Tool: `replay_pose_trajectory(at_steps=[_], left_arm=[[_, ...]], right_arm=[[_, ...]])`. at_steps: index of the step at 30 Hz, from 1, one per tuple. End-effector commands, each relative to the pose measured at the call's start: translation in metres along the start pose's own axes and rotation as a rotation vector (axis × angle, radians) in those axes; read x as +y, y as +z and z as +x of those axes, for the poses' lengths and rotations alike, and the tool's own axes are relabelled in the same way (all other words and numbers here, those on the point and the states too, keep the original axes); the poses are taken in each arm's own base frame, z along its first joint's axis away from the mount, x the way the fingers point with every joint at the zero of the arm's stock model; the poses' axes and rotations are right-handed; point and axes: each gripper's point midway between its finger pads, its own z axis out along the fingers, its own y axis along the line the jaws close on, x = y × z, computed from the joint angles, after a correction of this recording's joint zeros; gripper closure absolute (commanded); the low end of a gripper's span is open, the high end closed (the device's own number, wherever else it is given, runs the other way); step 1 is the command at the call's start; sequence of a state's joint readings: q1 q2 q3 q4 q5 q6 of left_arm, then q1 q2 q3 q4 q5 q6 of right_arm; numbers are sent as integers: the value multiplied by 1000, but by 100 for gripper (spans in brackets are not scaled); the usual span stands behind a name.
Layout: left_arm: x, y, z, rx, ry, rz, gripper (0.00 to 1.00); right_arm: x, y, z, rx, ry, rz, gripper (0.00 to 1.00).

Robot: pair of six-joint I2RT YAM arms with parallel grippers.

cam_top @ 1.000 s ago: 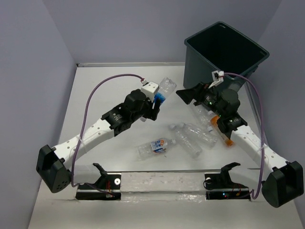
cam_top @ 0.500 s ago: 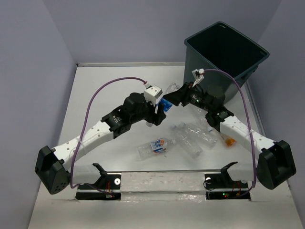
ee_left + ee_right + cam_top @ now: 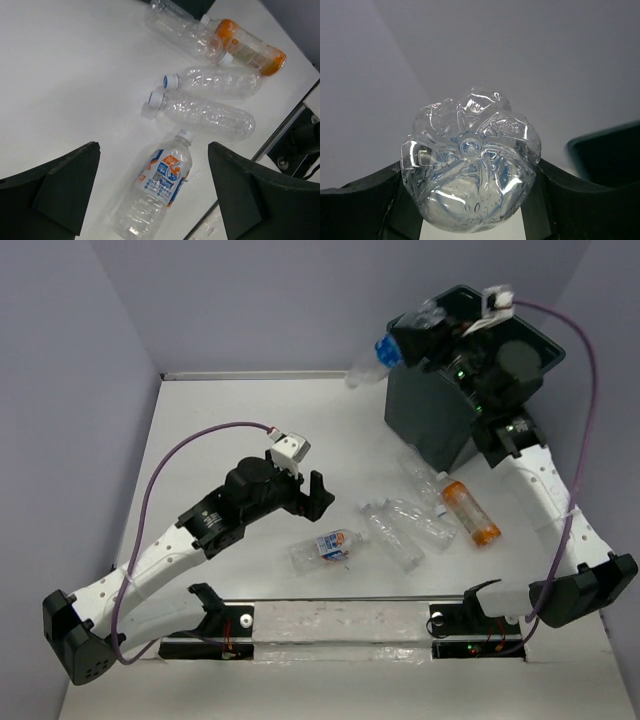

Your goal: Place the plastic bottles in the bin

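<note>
The left gripper (image 3: 312, 495) hangs well above the white table (image 3: 240, 420) with its fingers (image 3: 65, 190) spread wide and nothing between them. Just beyond it lies a labelled bottle (image 3: 160, 187) on its side, white cap pointing away from the wrist camera. Next come two clear bottles (image 3: 210, 114) – side by side, nearly parallel, caps on the same end – and past them a third clear bottle (image 3: 420, 472) lying beside an orange bottle (image 3: 470, 512), which is the one furthest to the right. All five rest on the table, outside the bin (image 3: 440, 410). The bin stands at the far right corner, upright, opening upward. The right gripper (image 3: 405, 338) is raised at the bin's rim and is clenched on a blue-labelled bottle (image 3: 375, 358), the pads pressing its base from both sides (wrist view). In the overhead view this bottle juts out past the bin's left corner – not inside the bin.
</note>
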State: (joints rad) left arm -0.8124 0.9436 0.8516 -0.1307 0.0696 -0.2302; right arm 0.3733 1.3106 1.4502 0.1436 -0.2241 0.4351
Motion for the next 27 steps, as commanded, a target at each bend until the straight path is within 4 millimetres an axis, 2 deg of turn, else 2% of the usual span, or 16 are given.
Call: replay_pose_trajectory(at_steps=[1,2,4,5,6,10,13,14,15,18,19,20,22,23,24,27], left_arm=[[9,1,45,128,-71,-43,1],[10,3,53,150,-74,-52,1],[11,7,64,185,-73,-61,1],[6,8,69,201,-69,-48,1],[5,10,74,216,-65,-46,1],[7,15,93,290,-5,-105,1],[5,14,99,332,59,-135,1],[8,14,101,352,99,-162,1],[6,16,101,359,122,-161,1],[-8,20,107,395,215,-104,1],[-9,23,113,422,236,-101,1],[-10,24,115,434,263,-94,1],[-13,25,121,466,286,-68,1],[-13,27,127,488,298,-63,1],[-16,27,131,504,309,-32,1],[-22,29,140,540,322,17,1]], right_arm=[[-47,-15,-134,-250,-288,303,79],[-61,-11,-154,-279,-325,389,80],[-88,-13,-162,-262,-440,517,79],[-112,-13,-161,-253,-472,614,80],[-117,-19,-169,-257,-510,650,79],[-169,-28,-152,-177,-551,773,74],[-195,-32,-134,-118,-525,805,27],[-200,-33,-130,-94,-516,808,6],[-205,-35,-127,-72,-506,817,1],[-196,-34,-113,-42,-444,758,0],[-183,-39,-119,-60,-431,729,0],[-177,-37,-108,-35,-411,678,0],[-162,-40,-105,-42,-363,624,0],[-144,-45,-109,-55,-349,569,0],[-143,-48,-97,-33,-329,552,0],[-122,-55,-92,-45,-280,477,0]])
